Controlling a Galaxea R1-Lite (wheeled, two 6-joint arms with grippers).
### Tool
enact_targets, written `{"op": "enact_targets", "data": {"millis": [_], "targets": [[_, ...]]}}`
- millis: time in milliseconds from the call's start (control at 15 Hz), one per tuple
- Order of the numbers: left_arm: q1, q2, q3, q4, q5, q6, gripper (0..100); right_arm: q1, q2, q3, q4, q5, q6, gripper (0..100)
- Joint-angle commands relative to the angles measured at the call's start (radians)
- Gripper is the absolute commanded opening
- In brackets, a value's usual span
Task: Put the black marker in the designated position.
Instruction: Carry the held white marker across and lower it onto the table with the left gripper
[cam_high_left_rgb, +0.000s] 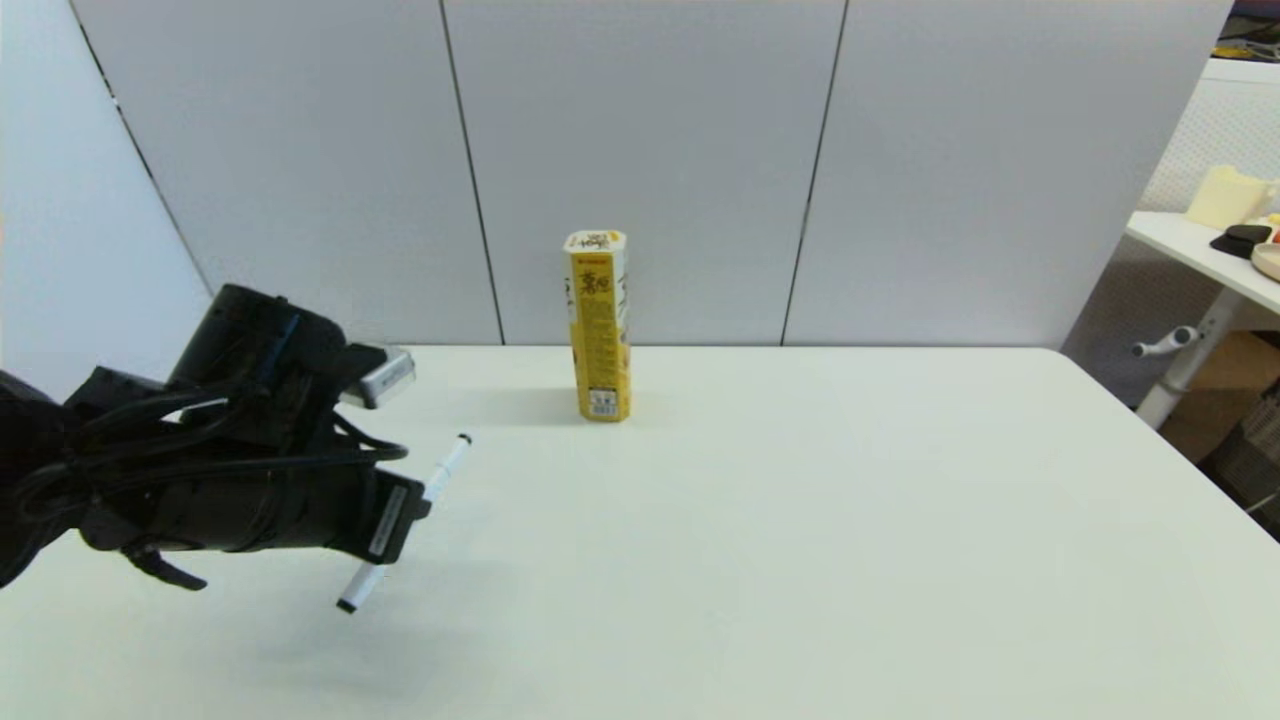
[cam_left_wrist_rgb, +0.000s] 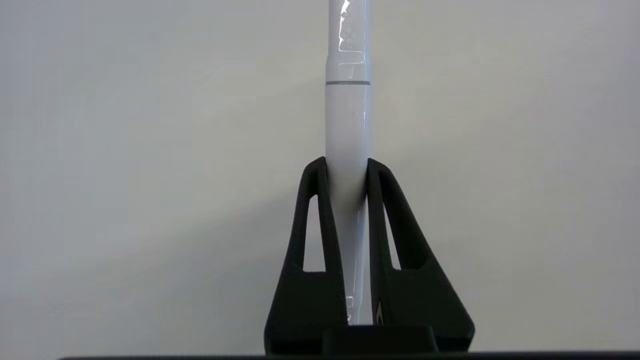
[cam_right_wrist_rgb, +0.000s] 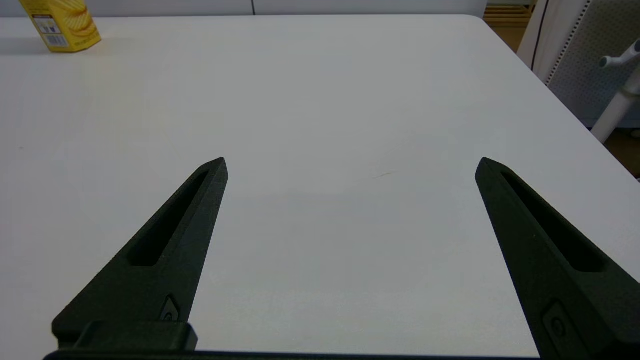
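Observation:
The black marker, a slim white pen with black tips, hangs tilted above the left part of the white table. My left gripper is shut on its middle, and both ends stick out. In the left wrist view the white barrel runs up between the two black fingers, which press on it from both sides. My right gripper stays parked low over the table's right side, open, with nothing between its fingers. The designated position has no mark that I can see.
A tall yellow carton stands upright near the table's back edge, right of the marker; its base also shows in the right wrist view. Grey partition panels close the back. A second table with items stands at far right.

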Motion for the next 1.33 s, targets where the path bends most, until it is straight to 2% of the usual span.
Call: {"op": "enact_targets", "data": {"millis": [67, 333, 533, 1000, 1333], "targets": [[-0.165, 0.121, -0.170, 0.013, 0.029, -0.107, 0, 0.000, 0.001, 0.000, 0.000, 0.001, 0.000, 100], [-0.276, 0.260, -0.328, 0.013, 0.048, -0.193, 0, 0.000, 0.001, 0.000, 0.000, 0.000, 0.000, 100], [-0.331, 0.378, -0.468, 0.011, 0.048, -0.201, 0, 0.000, 0.001, 0.000, 0.000, 0.001, 0.000, 100], [-0.355, 0.559, -0.744, 0.013, 0.049, -0.270, 0, 0.000, 0.001, 0.000, 0.000, 0.001, 0.000, 100], [-0.355, 0.634, -0.853, 0.001, 0.169, -0.297, 0, 0.000, 0.001, 0.000, 0.000, 0.001, 0.000, 100]]}}
